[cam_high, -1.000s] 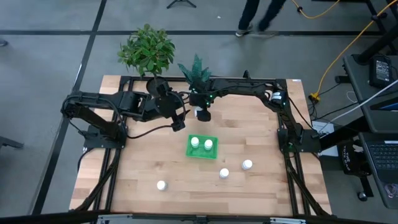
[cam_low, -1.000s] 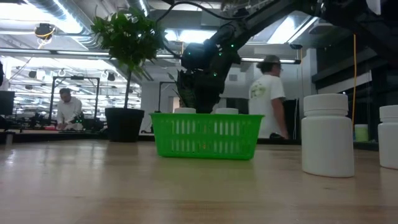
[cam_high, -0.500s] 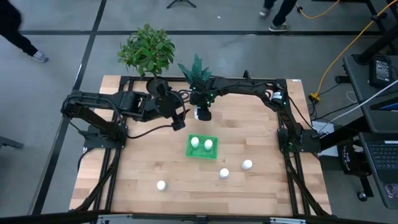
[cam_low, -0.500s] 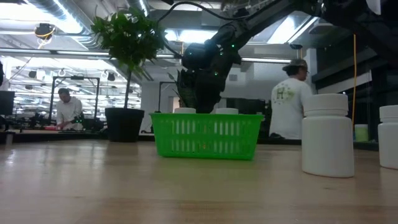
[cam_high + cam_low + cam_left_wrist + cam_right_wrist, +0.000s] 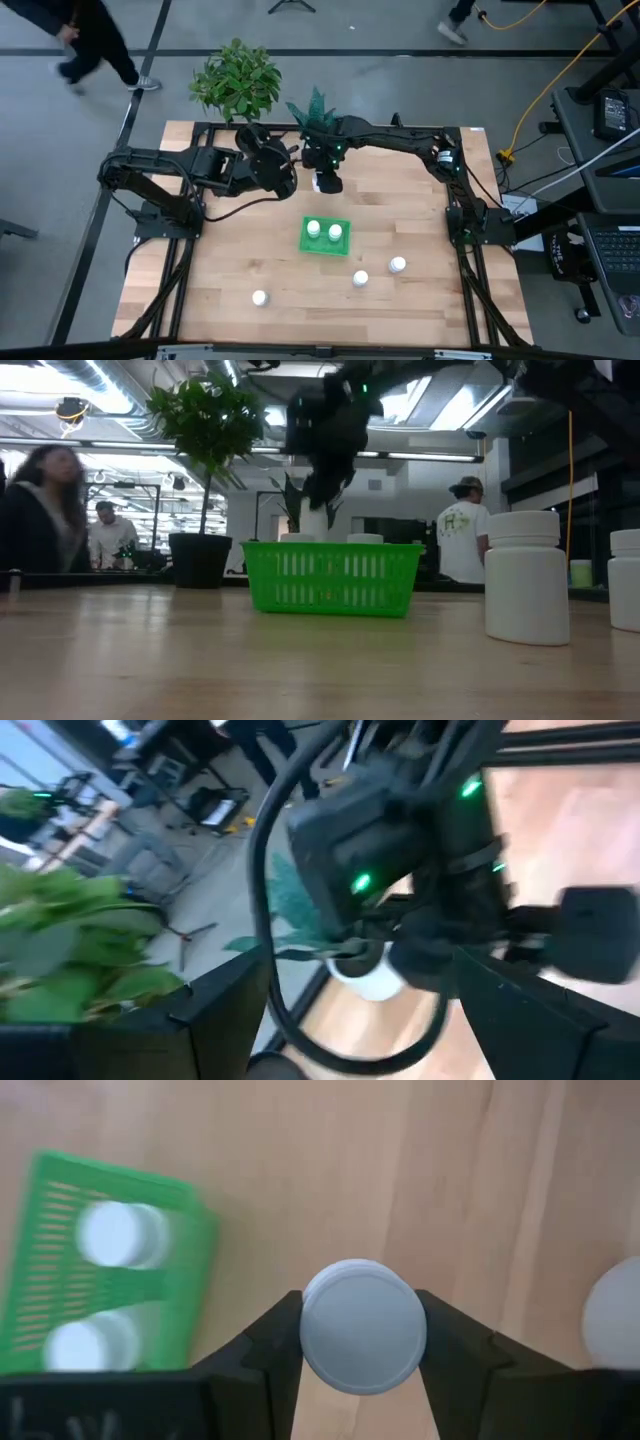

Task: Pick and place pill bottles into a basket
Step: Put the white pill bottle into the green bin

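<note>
My right gripper [image 5: 327,184] hovers beyond the far side of the green basket [image 5: 325,236], shut on a white pill bottle [image 5: 362,1325]. Two bottles [image 5: 314,229] [image 5: 335,233] stand in the basket. Three more stand on the table: one near left [image 5: 260,297], two near right [image 5: 360,279] [image 5: 398,265]. My left gripper [image 5: 284,182] hangs open just left of the right one, touching nothing. My right gripper pinches the bottle between its two fingers [image 5: 283,1342], one on each side just below the cap's rim [image 5: 310,1330]. The fingers come from above, pointing down. The bottle stands upright in the hold, showing above the basket's rim in the low view [image 5: 313,520].
Two potted plants [image 5: 237,80] [image 5: 317,110] stand at the table's far edge, right behind both grippers; the white pot [image 5: 365,975] is close to the right arm. People move about the room beyond the table. Bare wood lies left and right of the basket.
My right gripper has gone up with the bottle, from low behind the basket to above its rim. My left gripper has drawn back a little toward the table's far edge.
</note>
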